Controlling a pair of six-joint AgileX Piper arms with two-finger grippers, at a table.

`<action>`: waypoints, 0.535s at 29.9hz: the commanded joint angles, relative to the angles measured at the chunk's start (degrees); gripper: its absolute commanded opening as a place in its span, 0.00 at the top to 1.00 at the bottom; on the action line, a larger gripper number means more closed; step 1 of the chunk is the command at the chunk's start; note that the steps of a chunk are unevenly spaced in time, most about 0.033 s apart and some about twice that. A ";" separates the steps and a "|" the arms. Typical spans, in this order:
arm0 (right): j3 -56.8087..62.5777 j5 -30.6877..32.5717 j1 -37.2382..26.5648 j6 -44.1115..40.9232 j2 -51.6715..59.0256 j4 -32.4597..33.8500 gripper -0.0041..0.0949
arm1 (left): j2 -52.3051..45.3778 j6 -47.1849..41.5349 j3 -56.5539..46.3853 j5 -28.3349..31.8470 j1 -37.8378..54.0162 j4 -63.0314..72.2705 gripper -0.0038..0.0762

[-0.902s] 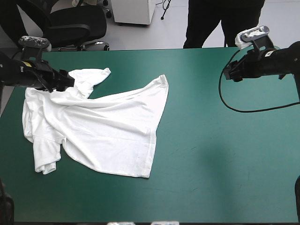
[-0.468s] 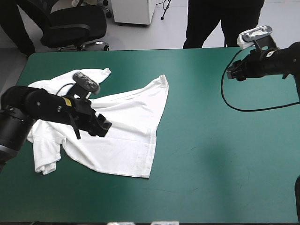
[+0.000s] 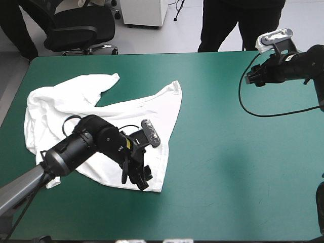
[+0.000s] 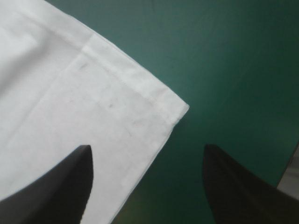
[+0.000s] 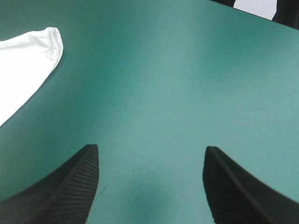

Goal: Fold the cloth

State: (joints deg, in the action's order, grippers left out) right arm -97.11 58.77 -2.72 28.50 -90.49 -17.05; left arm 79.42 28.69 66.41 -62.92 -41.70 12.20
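The white T-shirt [image 3: 106,126] lies loosely spread and wrinkled on the left half of the teal-green table, one sleeve toward the far left and its hem toward the right. My left gripper [image 3: 142,177] hovers over the shirt's near right hem corner [image 4: 175,109]; in the left wrist view its black fingers [image 4: 56,191] stand apart with that corner just ahead of them. My right gripper [image 3: 249,78] hangs raised near the far right edge, open over bare cover, and a far corner of the T-shirt [image 5: 28,60] shows ahead of it to one side.
The teal-green cover [image 3: 238,167] stretches bare across the middle and right. The table's near edge [image 3: 202,239] is close to the left gripper.
My left arm has swept from the shirt's far left sleeve across the cloth to its near right hem corner. The sleeve it was at now lies flat. The right arm barely moved.
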 commanded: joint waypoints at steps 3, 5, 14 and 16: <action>-1.92 -2.95 -0.04 0.02 1.55 -0.23 0.36 | 1.13 0.20 -2.94 6.24 -4.38 0.52 0.35; -1.92 -2.95 -0.04 0.68 1.31 -0.09 0.36 | 1.82 -0.17 -4.73 8.49 -5.90 -0.32 0.35; -1.92 -3.63 -0.04 0.68 0.76 0.00 0.36 | 6.48 0.09 -12.67 17.25 -7.40 -0.36 0.35; -1.92 -3.42 -0.04 0.68 0.53 0.00 0.36 | 7.95 0.09 -12.94 17.79 -7.40 -0.49 0.36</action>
State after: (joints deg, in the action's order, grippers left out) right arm -97.12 58.13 -2.72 28.70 -91.69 -16.32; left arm 87.51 28.89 52.81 -47.55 -48.61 11.09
